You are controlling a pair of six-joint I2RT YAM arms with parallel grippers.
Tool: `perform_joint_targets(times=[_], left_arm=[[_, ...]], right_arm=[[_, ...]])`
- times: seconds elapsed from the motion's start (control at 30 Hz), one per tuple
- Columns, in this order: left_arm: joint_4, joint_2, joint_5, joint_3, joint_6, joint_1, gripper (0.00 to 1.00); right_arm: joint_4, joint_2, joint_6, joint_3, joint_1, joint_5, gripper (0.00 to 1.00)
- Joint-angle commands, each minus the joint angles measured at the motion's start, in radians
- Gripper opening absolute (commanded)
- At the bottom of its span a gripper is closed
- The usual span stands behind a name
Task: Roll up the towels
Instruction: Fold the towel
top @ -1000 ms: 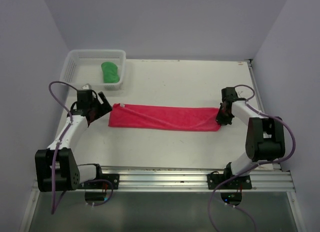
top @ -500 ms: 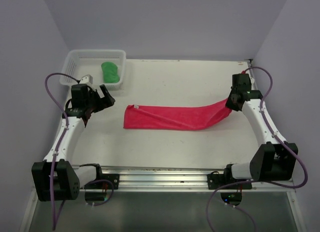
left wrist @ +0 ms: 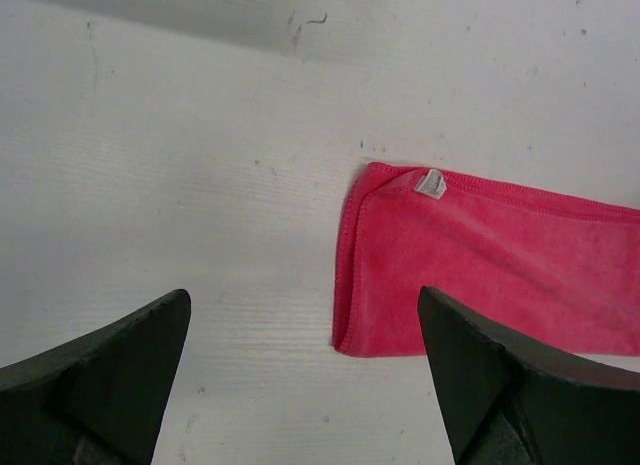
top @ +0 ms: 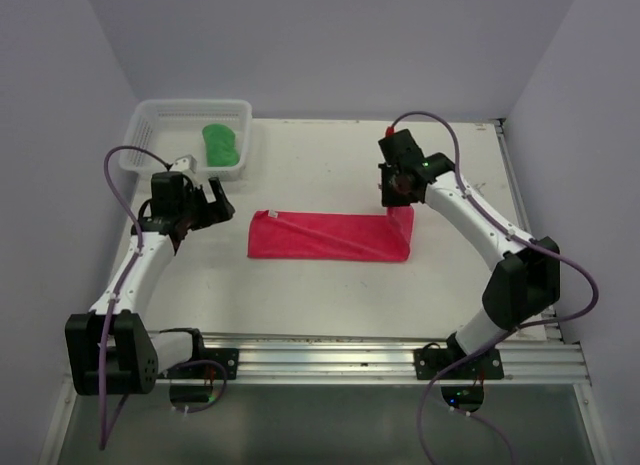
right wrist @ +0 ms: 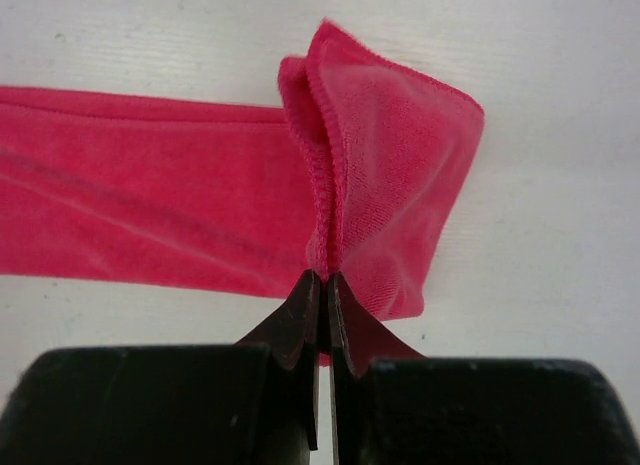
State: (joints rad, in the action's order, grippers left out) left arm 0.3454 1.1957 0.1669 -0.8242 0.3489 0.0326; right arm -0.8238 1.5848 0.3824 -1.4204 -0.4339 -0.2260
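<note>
- We have the right end of the pink-red towel (right wrist: 150,215) pinched in our right gripper (right wrist: 322,282). The jaws are pressed together on a bunched corner, which is raised and turned back over the strip. We judge this hold is meant to start the first turn of the roll.
- Our left gripper (top: 216,206) hovers near the towel's left end with its jaws spread wide, touching nothing. It seems placed to steady that end or take a share of the rolling.
- The towel lies lengthwise across the middle of the table (top: 320,155), mostly flat. Its right end stands up in a soft hump under the grip.
- Up close the cloth is fleecy with a stitched hem. The left end lies doubled, with a small white tag (left wrist: 431,183) at its far corner.
- The green towel (top: 222,145) sits bundled in the white mesh basket (top: 190,105) at the far left corner, so we reckon half the job is done.
</note>
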Motion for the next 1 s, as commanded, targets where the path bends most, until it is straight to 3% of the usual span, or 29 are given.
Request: perform_joint_targets(times=[0.0,0.23,0.43,0.97], left_arm=[[-0.039,-0.039,-0.058,0.008,-0.042,-0.014,1.00],[-0.034,-0.007,-0.034,0.000,-0.033,-0.019,1.00],[-0.034,-0.024,-0.036,0.010,-0.036,-0.019,1.00],[-0.040,-0.044,-0.021,0.020,-0.028,-0.019,1.00]], right_arm=[[-0.070,0.050,0.041,-0.097,-0.083,0.002,0.00],[-0.104,0.216,0.079,-0.251,-0.270,0.034,0.00],[-0.124,0.358,0.102,-0.417,-0.344,0.062,0.00],[-0.170,0.535,0.204,-0.748,-0.374,0.099,0.00]])
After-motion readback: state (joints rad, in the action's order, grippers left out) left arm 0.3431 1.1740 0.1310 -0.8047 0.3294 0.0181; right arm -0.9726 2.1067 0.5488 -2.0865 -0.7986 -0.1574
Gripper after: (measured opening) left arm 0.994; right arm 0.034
